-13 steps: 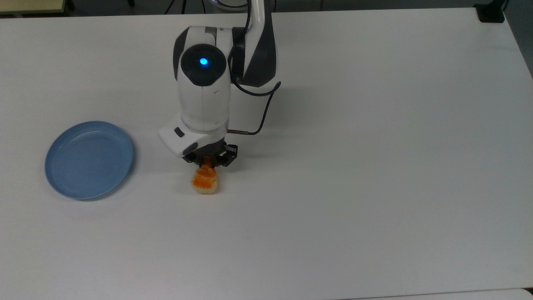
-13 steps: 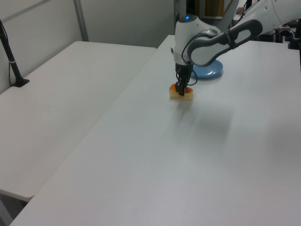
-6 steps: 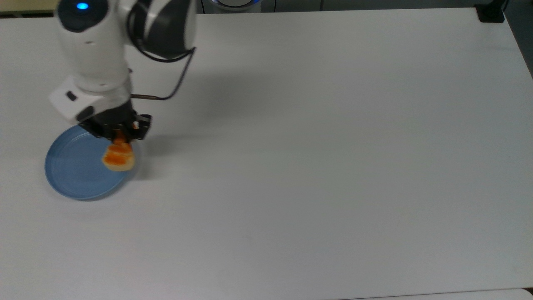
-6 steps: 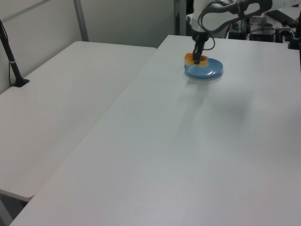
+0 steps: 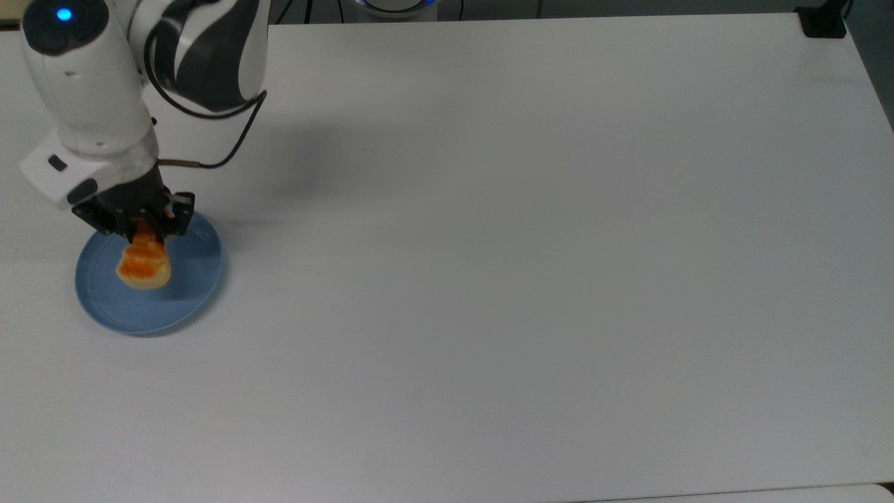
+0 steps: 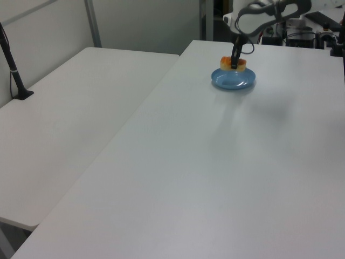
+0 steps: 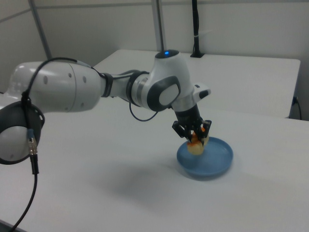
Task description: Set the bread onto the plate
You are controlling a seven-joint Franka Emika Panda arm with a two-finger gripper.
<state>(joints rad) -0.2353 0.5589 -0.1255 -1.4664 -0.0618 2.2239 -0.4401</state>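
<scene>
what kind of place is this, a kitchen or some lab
Likely a robotics lab, not a kitchen: bare white tables, a robot arm whose hand holds bread over a plate.

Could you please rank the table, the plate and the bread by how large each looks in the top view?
1. Table, by far the largest.
2. Plate.
3. Bread, the smallest; its far end is partly covered by the gripper holding it, yet it still fits well within the plate.

No text, label, brand, number or sign can be read anywhere in these views. The arm's white shells and the bench surface carry no legible marking.
</scene>
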